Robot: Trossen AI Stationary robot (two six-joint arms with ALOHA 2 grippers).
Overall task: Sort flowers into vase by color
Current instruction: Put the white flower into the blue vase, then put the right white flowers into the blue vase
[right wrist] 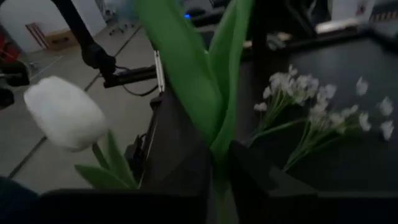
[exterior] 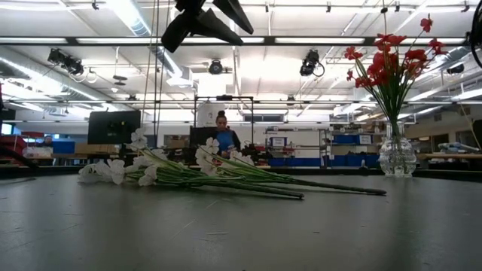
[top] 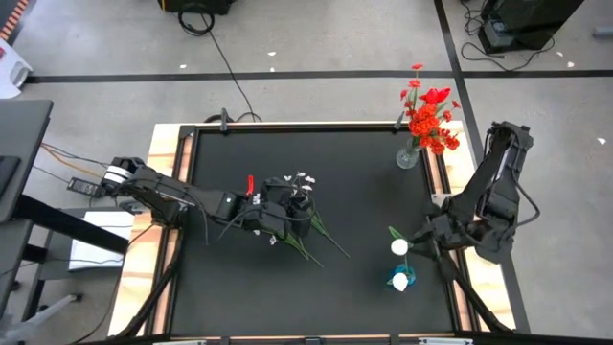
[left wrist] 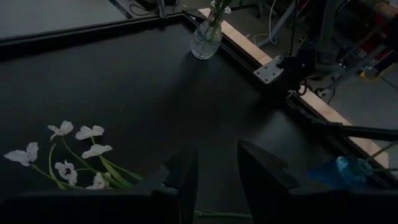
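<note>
Stems of white flowers (top: pixel 297 216) lie on the dark surface (top: pixel 354 163) directly under the left hand (top: pixel 287 213), whose fingers stand narrowly apart. Right hand (top: pixel 421 241) grips a white tulip stem (right wrist: pixel 214 93), apparently just above a blue vase (top: pixel 402 279); red flowers (top: pixel 429 117) stand well beyond it.

1. High view: even, bright light; black table (top: pixel 316 153) matte, without glare; shadows faint.
2. Low view: ceiling strip lights (exterior: pixel 135 15) blown out; glass vase (exterior: pixel 397 154) catches highlights; near tabletop soft.
3. Left wrist view: dim; fingers (left wrist: pixel 264 180) dark and blurred at close range.
4. Right wrist view: white bloom (right wrist: pixel 64 113) and green leaf (right wrist: pixel 186 68) out of focus.
</note>
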